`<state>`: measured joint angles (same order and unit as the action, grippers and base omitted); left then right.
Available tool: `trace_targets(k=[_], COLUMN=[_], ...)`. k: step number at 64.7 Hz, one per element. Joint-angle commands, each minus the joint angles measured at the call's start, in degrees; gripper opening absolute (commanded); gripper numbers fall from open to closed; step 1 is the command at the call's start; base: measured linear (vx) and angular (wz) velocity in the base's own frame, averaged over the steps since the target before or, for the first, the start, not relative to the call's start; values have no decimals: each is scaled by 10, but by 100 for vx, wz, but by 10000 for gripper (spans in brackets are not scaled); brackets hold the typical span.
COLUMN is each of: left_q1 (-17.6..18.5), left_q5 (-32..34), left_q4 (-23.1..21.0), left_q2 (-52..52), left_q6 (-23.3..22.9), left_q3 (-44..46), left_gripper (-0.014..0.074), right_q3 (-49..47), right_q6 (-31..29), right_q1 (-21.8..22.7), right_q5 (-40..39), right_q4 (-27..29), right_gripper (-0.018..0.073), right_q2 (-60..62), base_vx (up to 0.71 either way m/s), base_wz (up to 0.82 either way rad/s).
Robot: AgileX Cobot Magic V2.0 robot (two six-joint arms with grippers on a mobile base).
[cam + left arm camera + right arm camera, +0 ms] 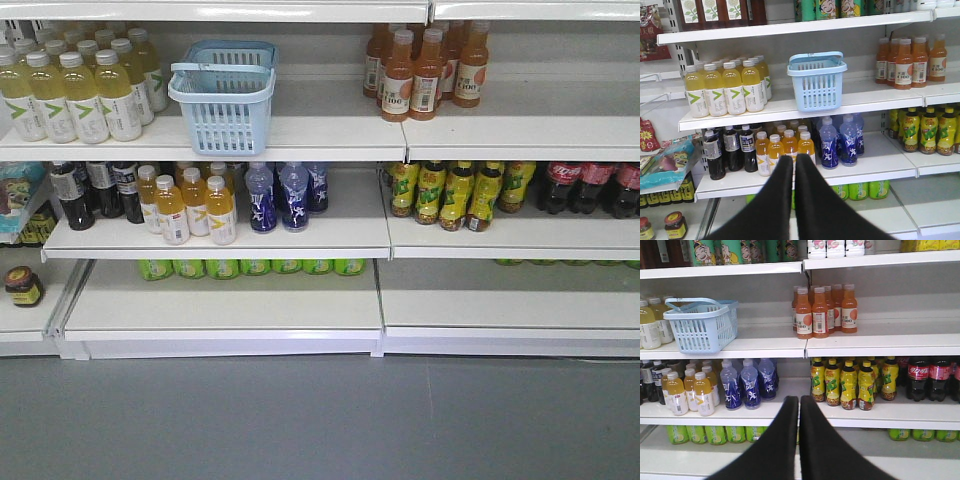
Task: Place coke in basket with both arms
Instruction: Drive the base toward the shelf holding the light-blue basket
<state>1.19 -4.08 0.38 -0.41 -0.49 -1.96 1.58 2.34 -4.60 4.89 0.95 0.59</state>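
Observation:
The coke bottles (565,185), dark with red labels, stand at the far right of the middle shelf; in the right wrist view the coke (918,377) is right of and above my fingers. The light blue basket (225,120) sits upright on the upper shelf beside the yellow bottles, and also shows as the basket (815,92) and basket (700,335). My left gripper (794,159) is shut on nothing, well in front of the shelves, below the basket. My right gripper (799,400) is also shut and empty, left of the coke. Neither arm shows in the front view.
Pale yellow bottles (75,90) stand left of the basket and orange bottles (425,70) to its right. Blue bottles (280,195), small orange ones (195,205) and yellow-labelled bottles (460,190) fill the middle shelf. Green bottles (250,267) line the back of the bottom shelf. Grey floor (320,420) lies in front.

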Motion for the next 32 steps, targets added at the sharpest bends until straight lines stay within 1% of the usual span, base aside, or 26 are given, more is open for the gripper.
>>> trace_targets(k=[1, 32], left_q1=[1, 1], left_q5=[41, 41], left_q4=[0, 0], left_q2=[-11, -11], left_q6=[-1, -1], left_q3=[1, 1], left_gripper=[-6, -6], right_q3=[6, 6], right_q6=[-3, -3], right_q1=[3, 3], right_q5=[-40, -40], right_q4=[-1, -1], right_gripper=[-9, -9], right_q2=[11, 11], base_vx=[14, 13], base_wz=[1, 1])
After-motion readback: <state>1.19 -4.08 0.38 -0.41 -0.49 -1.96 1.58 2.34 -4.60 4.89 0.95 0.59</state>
